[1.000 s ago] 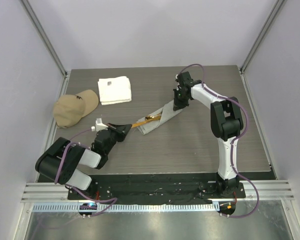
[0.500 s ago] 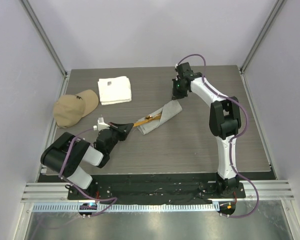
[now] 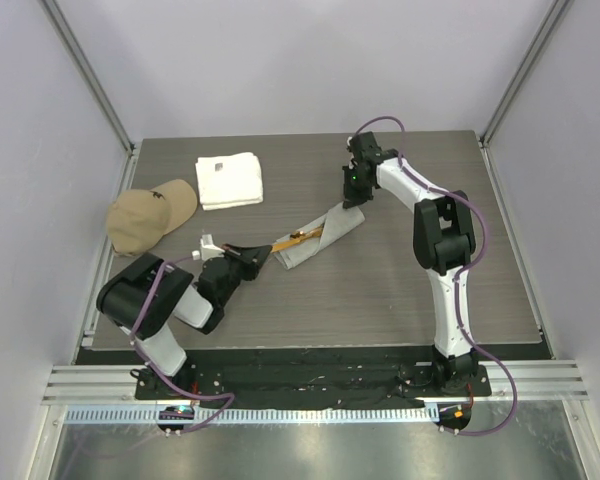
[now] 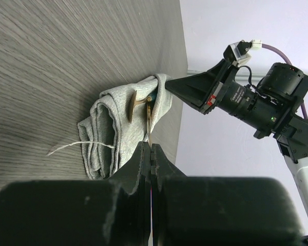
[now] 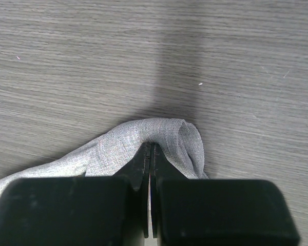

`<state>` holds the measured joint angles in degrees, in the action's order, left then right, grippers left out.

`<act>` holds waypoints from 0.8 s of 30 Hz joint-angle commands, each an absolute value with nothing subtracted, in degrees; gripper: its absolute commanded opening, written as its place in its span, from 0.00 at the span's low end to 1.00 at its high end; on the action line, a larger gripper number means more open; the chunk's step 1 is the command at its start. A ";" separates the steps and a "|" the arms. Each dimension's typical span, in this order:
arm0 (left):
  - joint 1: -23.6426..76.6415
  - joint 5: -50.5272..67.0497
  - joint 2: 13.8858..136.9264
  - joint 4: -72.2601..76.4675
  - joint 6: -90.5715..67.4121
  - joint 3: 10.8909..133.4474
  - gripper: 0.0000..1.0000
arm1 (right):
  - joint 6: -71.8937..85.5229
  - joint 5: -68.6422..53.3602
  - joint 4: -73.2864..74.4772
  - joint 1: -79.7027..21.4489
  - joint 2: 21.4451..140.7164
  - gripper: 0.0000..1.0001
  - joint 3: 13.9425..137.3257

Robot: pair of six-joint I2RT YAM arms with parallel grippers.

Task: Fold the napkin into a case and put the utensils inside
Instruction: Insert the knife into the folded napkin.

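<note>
The dark wood-grain table carries a tan cap, a white towel and the napkin.

Left arm and right arm: white link shells, black joint housings, rounded forms. Shoulder and elbow housings are bulky and cylindrical. Bases: black, squat. A purple cable runs in loops along each arm. White connector at the wrist. Left gripper and right gripper: matte black, tapering to flat fingers. Small red mark on the right gripper's body.
</note>
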<state>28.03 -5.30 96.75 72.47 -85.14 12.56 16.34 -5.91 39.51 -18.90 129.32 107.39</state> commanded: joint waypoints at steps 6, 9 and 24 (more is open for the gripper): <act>30.40 -9.22 101.77 83.48 -85.78 14.50 0.00 | 15.91 -6.50 39.46 -19.51 130.43 0.01 109.60; 31.64 -11.15 104.23 86.21 -86.66 14.24 0.00 | 15.82 -6.50 39.46 -19.51 130.43 0.01 109.42; 39.98 -28.38 106.87 88.68 -91.14 14.94 0.00 | 16.00 -8.26 39.38 -19.51 131.13 0.01 110.39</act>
